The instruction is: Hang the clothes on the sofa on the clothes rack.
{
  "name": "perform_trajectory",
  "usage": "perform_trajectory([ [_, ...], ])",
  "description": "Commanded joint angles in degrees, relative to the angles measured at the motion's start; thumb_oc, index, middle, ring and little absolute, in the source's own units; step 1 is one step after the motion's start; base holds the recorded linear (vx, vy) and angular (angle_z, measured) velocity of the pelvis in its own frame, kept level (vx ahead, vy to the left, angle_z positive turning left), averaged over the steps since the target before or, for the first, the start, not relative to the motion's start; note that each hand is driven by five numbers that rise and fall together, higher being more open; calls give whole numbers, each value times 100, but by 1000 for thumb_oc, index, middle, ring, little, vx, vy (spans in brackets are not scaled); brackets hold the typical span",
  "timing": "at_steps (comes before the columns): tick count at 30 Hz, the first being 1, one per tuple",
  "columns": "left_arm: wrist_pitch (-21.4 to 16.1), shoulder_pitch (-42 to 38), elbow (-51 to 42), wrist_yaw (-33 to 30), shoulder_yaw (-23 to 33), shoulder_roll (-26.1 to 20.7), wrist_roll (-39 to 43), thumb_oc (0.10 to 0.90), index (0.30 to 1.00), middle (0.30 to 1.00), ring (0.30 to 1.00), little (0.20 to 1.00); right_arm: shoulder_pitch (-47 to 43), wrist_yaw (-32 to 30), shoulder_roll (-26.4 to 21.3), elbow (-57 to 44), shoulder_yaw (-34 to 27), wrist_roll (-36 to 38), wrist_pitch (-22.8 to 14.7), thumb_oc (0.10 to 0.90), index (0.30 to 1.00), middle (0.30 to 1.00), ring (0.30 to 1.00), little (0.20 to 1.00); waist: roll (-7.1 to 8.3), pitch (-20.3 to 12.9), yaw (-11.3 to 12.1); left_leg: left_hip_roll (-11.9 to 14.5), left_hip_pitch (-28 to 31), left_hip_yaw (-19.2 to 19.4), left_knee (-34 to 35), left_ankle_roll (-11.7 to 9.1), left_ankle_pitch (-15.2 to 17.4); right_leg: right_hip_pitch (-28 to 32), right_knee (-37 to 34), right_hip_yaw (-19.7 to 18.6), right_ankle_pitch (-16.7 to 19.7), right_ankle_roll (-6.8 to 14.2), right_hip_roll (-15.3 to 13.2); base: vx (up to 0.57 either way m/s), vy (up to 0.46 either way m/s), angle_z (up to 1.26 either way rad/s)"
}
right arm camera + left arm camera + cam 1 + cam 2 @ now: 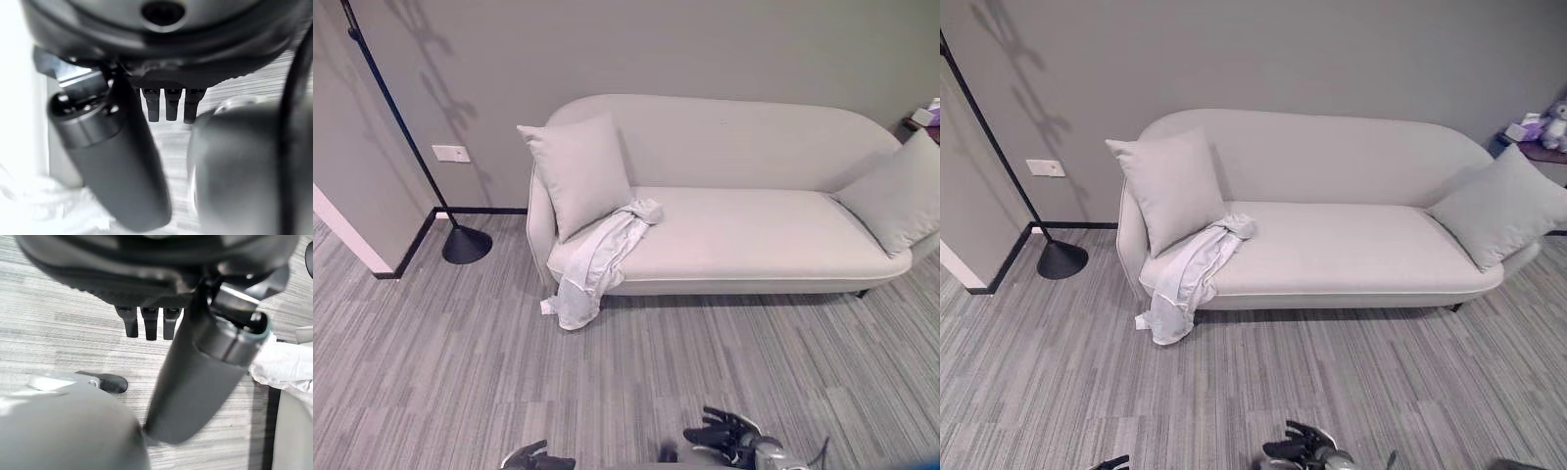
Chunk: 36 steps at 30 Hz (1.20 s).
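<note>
A white garment (599, 262) lies crumpled on the left end of a pale grey sofa (754, 235). It hangs over the seat's front edge down to the floor. Part of it shows past my left hand's thumb as the white cloth (283, 367). My right hand (729, 434) is low in front of the sofa, well short of the garment, fingers relaxed and empty. My left hand (538, 457) is at the bottom edge, also far from the cloth. In its wrist view the left hand (205, 377) holds nothing, and the right hand (112, 161) is likewise empty.
A square cushion (579, 171) leans at the sofa's left end just behind the garment, another cushion (899, 196) at the right end. A black pole on a round base (466, 245) stands by the wall to the left. Striped grey carpet (460, 362) lies between me and the sofa.
</note>
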<state>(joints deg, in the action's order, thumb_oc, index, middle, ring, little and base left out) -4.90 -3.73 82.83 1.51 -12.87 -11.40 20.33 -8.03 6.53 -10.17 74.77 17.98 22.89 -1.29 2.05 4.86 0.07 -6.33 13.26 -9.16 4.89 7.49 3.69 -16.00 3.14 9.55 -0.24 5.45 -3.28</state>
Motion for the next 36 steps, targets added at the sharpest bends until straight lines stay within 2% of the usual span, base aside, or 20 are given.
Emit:
perform_trajectory([
  [1,-159,6,128,50,73,220,-125,800,900,900,900,900,54,29,-21,561,-91,-51,141,800,900,900,900,900,-75,52,34,253,192,-171,-217,-517,358,691,-131,-168,695,-33,83,623,-73,91],
  [7,-153,134,237,81,266,259,-30,800,900,900,900,900,207,115,-46,914,-265,86,192,800,900,900,900,900,-74,-128,124,391,-134,-155,-1482,-991,-91,1432,-659,38,613,-187,268,344,-65,54],
  [8,-153,135,237,81,266,260,-30,800,900,900,900,900,207,115,-46,915,-265,86,191,800,900,900,900,900,-78,-124,120,394,-135,-158,-1496,-992,-80,1443,-668,43,616,-188,273,215,-69,7],
  [9,-153,99,168,33,237,249,27,800,900,900,900,900,159,70,-70,857,-253,73,169,800,900,900,900,900,-19,-32,152,420,-640,62,-2524,-1321,-507,1673,-722,77,493,-291,267,191,-62,25],
  [11,-166,78,67,3,216,235,98,800,900,900,900,900,109,32,-87,779,-259,115,147,800,900,900,900,900,77,65,204,403,-1086,324,-3548,-1502,-833,1875,-776,81,360,-395,227,205,-75,20],
  [12,-164,72,15,-10,210,218,140,800,900,900,900,900,87,13,-98,749,-263,144,149,800,900,900,900,900,114,113,229,478,-1297,518,-3996,-1499,-917,1947,-789,93,322,-445,208,102,-45,0],
  [13,-164,72,15,-10,210,218,140,800,900,900,900,900,87,14,-98,749,-263,144,149,800,900,900,900,900,113,112,230,479,-1299,518,-3999,-1499,-915,1946,-789,93,322,-445,209,142,-85,-8],
  [14,-175,78,-118,-5,235,167,234,800,900,900,900,900,67,-11,-108,716,-226,168,146,800,900,900,900,900,227,186,305,717,-1672,962,-4614,-1310,-929,2098,-814,80,261,-524,126,142,-63,-12],
  [15,-188,86,-152,-5,269,137,313,800,900,900,900,900,62,-5,-117,722,-185,138,154,800,900,900,900,900,226,213,348,830,-1870,1088,-4785,-1258,-858,2141,-814,65,237,-537,101,179,-61,-8],
  [18,-201,136,-153,-11,558,45,695,800,900,900,900,900,75,-11,-122,777,-96,-10,170,800,900,900,900,900,257,249,462,1216,-2175,1144,-4391,-1169,-741,2257,-814,41,153,-476,-53,148,74,-12],
  [21,-228,193,-119,-91,868,19,1048,800,900,900,900,900,156,-45,-121,852,-81,-237,175,800,900,900,900,900,173,184,537,1935,-1915,1025,-2610,-1252,-910,2326,-814,69,26,-275,-244,185,228,-19],
  [22,-207,224,-71,-119,905,23,1112,800,900,900,900,900,183,-52,-123,857,-56,-320,175,800,900,900,900,900,82,148,563,2101,-1819,868,-1858,-1308,-1041,2352,-814,37,-52,-211,-257,129,183,-4],
  [23,-207,228,-71,-119,905,26,1113,800,900,900,900,900,189,-52,-126,856,-53,-321,175,800,900,900,900,900,80,167,570,2105,-1751,886,-1792,-1316,-1064,2383,-814,31,-61,-216,-255,224,349,-1],
  [24,-185,290,93,-124,920,78,1133,800,900,900,900,900,228,-79,-168,870,-35,-445,151,800,900,900,900,900,-108,69,612,2357,-1776,362,-825,-1442,-1299,2464,-814,-98,-218,-103,-312,227,336,-1],
  [26,-147,277,232,-108,798,149,1023,800,900,900,900,900,245,-76,-203,889,-37,-547,176,800,900,900,900,900,-271,50,592,2502,-1799,-159,-268,-1640,-1540,2597,-814,-226,-331,-47,-381,239,409,8],
  [29,-111,239,239,-90,660,213,882,800,900,900,900,900,219,-107,-257,864,-21,-685,188,800,900,900,900,900,-388,31,518,2353,-1895,-466,-372,-1698,-1421,2671,-814,-312,-357,40,-513,114,318,-31],
  [32,-121,230,130,-87,221,320,179,800,900,900,900,900,248,-200,-351,792,-17,-1253,217,800,900,900,900,900,-470,-42,317,2063,-1910,13,-809,-1772,-929,2709,-811,-316,-147,281,-1066,116,648,-29],
  [34,-111,224,88,-81,105,315,67,800,900,900,900,900,241,-248,-359,744,-26,-1311,219,800,900,900,900,900,-444,-57,285,1952,-1877,95,-852,-1706,-759,2670,-780,-345,-66,352,-1226,69,506,-31],
  [35,-144,100,-45,-131,-115,259,-139,800,900,900,900,900,137,-410,-456,620,-251,-1246,224,800,900,900,900,900,-330,-83,144,1476,-1882,347,-981,-1391,-353,2313,-476,-534,282,482,-1729,42,504,-17],
  [36,-144,99,-44,-131,-116,258,-139,800,900,900,900,900,137,-411,-455,619,-253,-1246,225,800,900,900,900,900,-323,-87,157,1469,-1887,361,-989,-1386,-347,2298,-469,-550,280,487,-1739,57,702,-36],
])
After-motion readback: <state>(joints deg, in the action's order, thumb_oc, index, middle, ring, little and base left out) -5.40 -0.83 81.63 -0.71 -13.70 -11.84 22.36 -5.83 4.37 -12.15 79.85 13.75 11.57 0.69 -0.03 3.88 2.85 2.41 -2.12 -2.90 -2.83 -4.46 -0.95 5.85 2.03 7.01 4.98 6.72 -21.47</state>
